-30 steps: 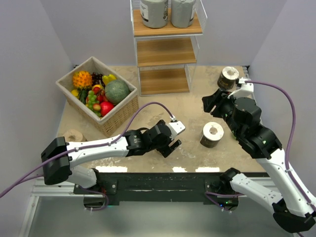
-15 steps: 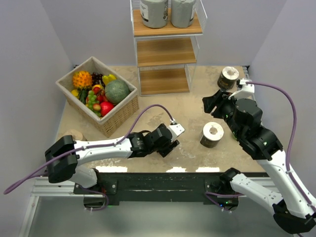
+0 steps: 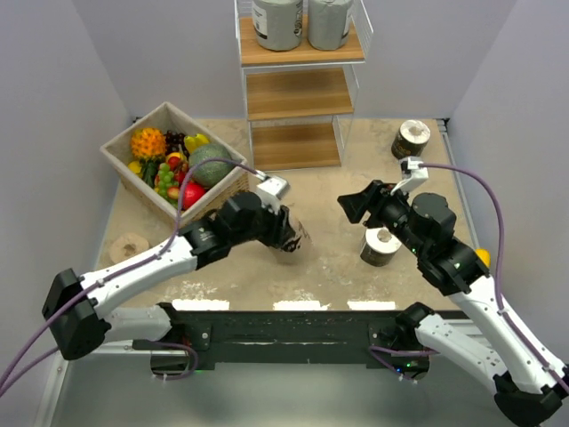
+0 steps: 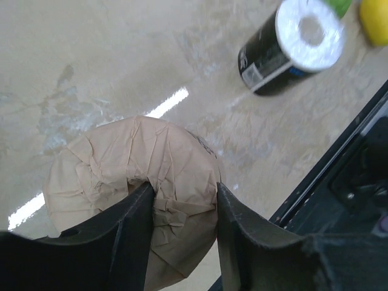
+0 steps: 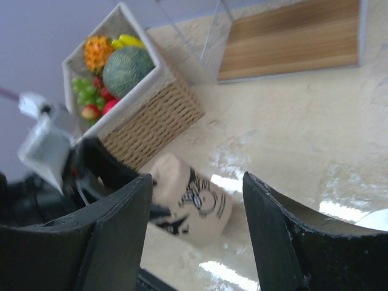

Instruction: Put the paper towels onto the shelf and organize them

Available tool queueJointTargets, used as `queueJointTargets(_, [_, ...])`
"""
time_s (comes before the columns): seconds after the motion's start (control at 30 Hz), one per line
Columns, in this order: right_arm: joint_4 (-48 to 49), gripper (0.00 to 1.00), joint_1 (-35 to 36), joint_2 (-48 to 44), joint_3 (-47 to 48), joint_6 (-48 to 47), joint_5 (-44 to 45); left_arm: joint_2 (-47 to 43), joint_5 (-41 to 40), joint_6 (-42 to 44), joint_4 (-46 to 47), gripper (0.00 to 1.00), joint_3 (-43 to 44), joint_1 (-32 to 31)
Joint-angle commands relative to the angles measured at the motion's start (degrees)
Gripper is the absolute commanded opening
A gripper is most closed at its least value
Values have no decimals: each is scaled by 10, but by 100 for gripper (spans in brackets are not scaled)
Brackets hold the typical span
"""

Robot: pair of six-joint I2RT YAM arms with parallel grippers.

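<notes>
Two grey paper rolls (image 3: 277, 22) sitting on wire-framed wooden shelf (image 3: 298, 93); four unshelved. My left jaws clamping tan printed roll (image 4: 139, 163); right jaws apart.

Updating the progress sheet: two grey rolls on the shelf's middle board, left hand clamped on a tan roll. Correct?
Not quite. The grey rolls stand on the top board of the shelf, not the middle one; the top external view shows it. The rest holds: the left hand is clamped on a tan roll.
</notes>
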Motion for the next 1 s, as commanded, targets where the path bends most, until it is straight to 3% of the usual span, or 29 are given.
queueJointTargets(0.0, [122,66,-1,-31,-53,61,-109,-55,113,-96,71,45,20,76])
queueJointTargets(0.13, [200,72,-2,-51,-103,129,-167,-88,188,-202,119,45,21,126])
queueJointTargets(0.27, [291,81,-2,-76,-150,196,-208,-108,206,-272,188,46,29,143])
queueJointTargets(0.43, [325,92,-2,-116,-184,234,-209,-123,211,-358,256,46,17,147])
queueJointTargets(0.7, [432,91,-2,-90,-220,302,-253,-152,203,-414,333,47,-22,147])
queueJointTargets(0.97, [436,93,0,-63,-209,305,-237,-167,188,-449,386,48,-56,146])
